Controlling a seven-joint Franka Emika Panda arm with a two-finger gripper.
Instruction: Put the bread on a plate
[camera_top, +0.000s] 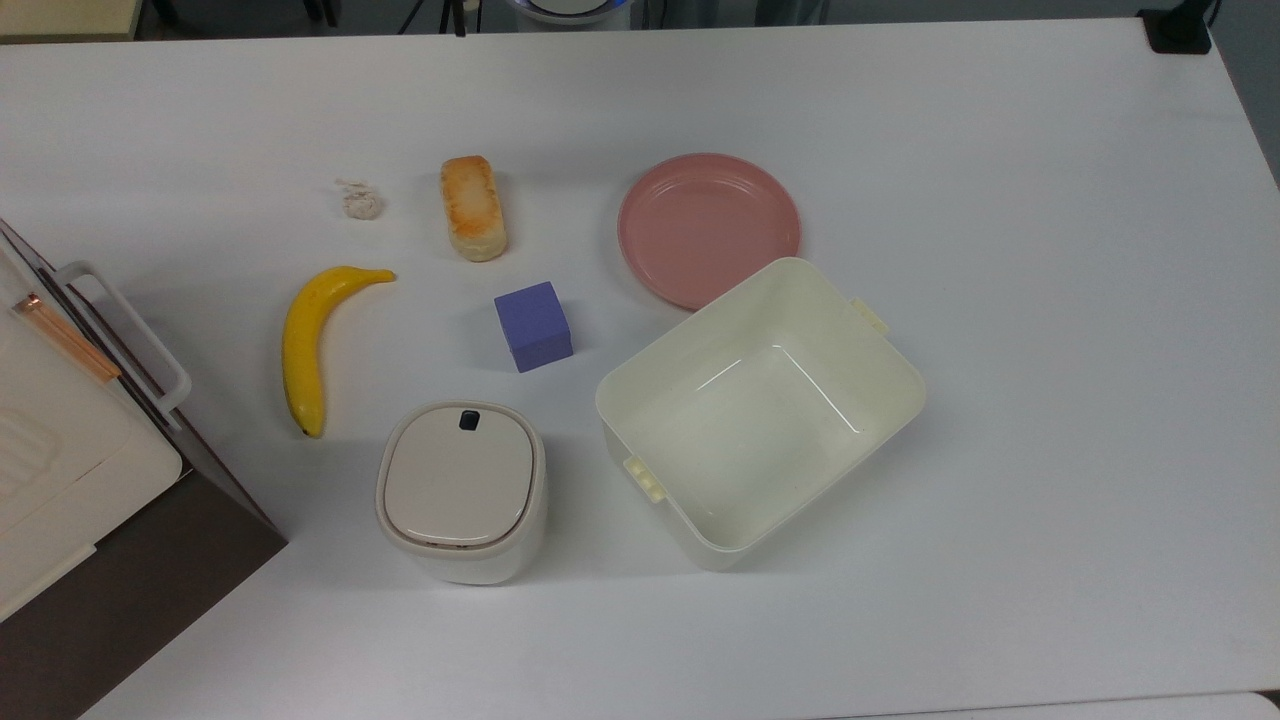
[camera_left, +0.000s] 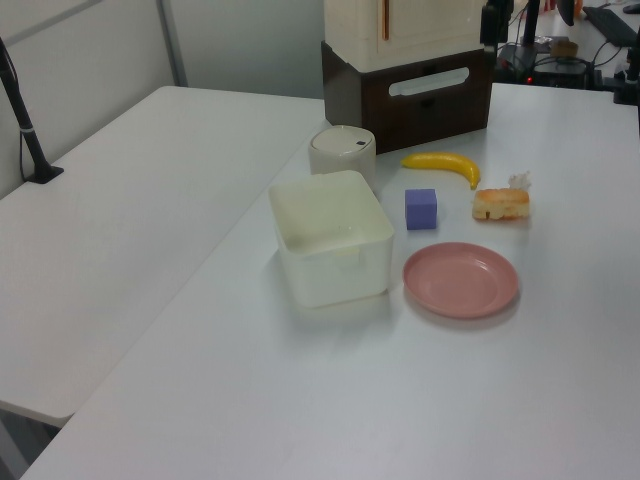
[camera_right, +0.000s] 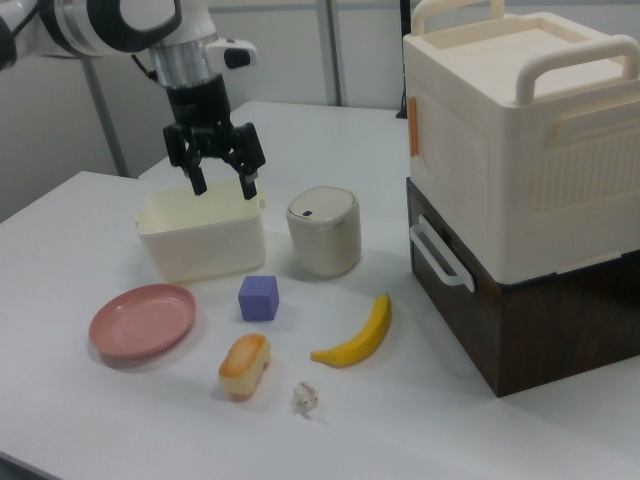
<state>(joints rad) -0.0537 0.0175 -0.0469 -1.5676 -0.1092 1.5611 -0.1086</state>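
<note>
Overhead, claw (camera_right: 217, 182) points down (fingers spread, empty) away from tub (camera_right: 200, 238); bread (camera_right: 245, 365) apart from plate (camera_right: 142, 320).

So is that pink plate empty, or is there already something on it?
Empty. The pink plate shows a bare surface in the top view, and the bread lies on the table to the top view's left of it.

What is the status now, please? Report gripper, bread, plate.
Gripper open, high above the table. Bread untouched, beside purple cube. Plate bare. Path clear.
</note>
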